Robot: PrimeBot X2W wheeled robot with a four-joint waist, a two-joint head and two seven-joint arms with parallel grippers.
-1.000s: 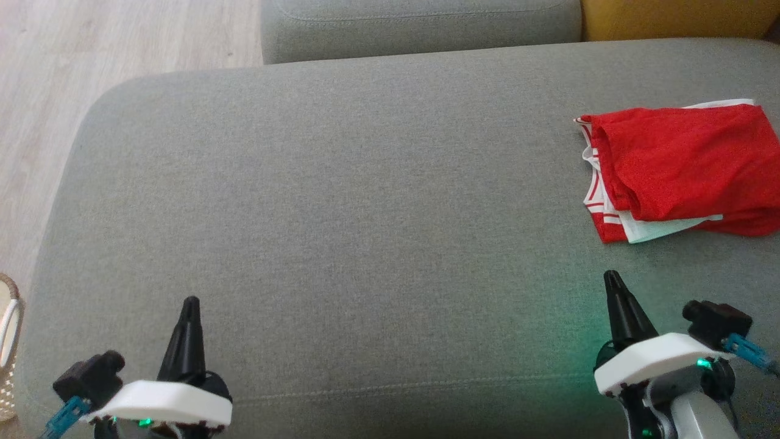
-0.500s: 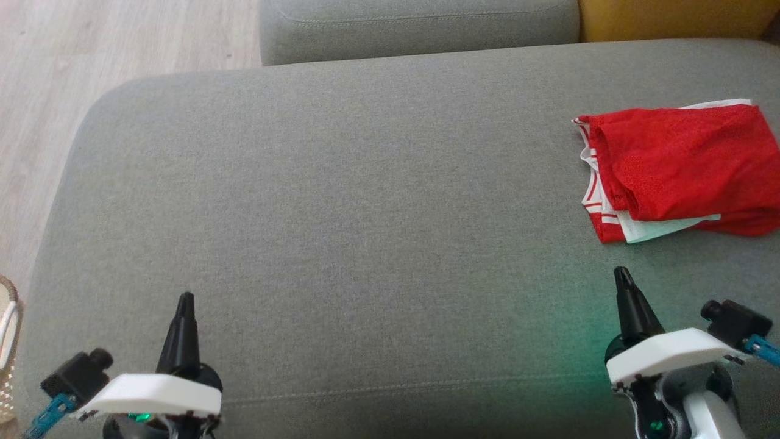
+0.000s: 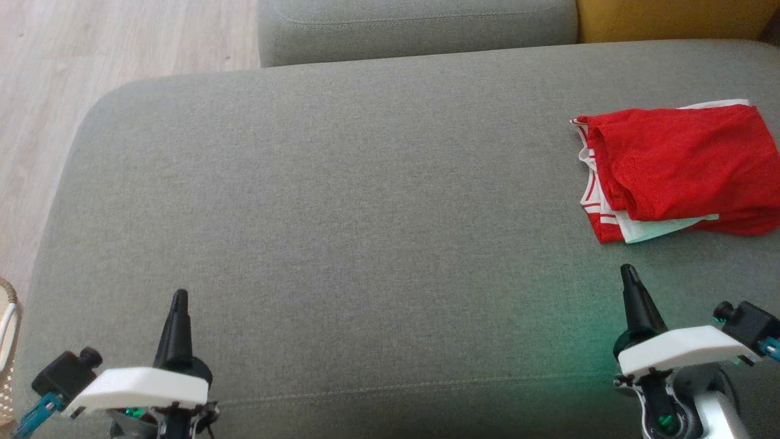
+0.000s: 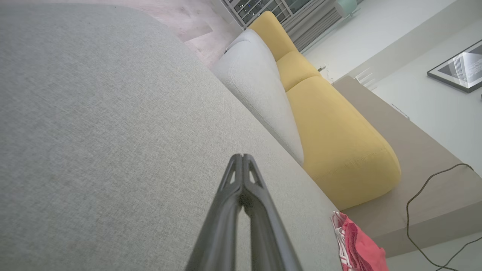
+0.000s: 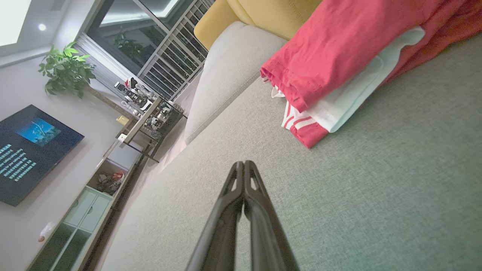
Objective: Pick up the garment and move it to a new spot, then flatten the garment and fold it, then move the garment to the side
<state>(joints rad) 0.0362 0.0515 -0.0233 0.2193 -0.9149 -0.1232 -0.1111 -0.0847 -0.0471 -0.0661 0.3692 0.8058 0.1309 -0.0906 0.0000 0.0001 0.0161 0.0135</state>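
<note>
Red garment [image 3: 676,167] with white trim sits folded in a rough stack on the grey sofa seat [image 3: 365,213], at about 3 o'clock in the head view and hard against the frame edge, so its far side is cut off. A white layer pokes out from under the red top layer on the near edge, striped trim showing at the 7 o'clock corner of the stack, so the fold is loose, not crisp. Left gripper [image 3: 178,297] is at 7 o'clock, fingers pressed together, holding nothing, well apart from the garment. Right gripper [image 3: 627,271] is at 5 o'clock, also closed and empty, tip pointing to 12, with the garment near at its 1 o'clock but not touching. In the right wrist view the folded edge lies beyond the closed fingertips with bare fabric between. My read: the garment is off at the side because folding and the sideways move are done, and both arms sit low and closed because there is nothing left to grip. Task looks finished or nearly so. A yellow cushion [image 4: 331,131] lies beyond the seat in the left wrist view.
</note>
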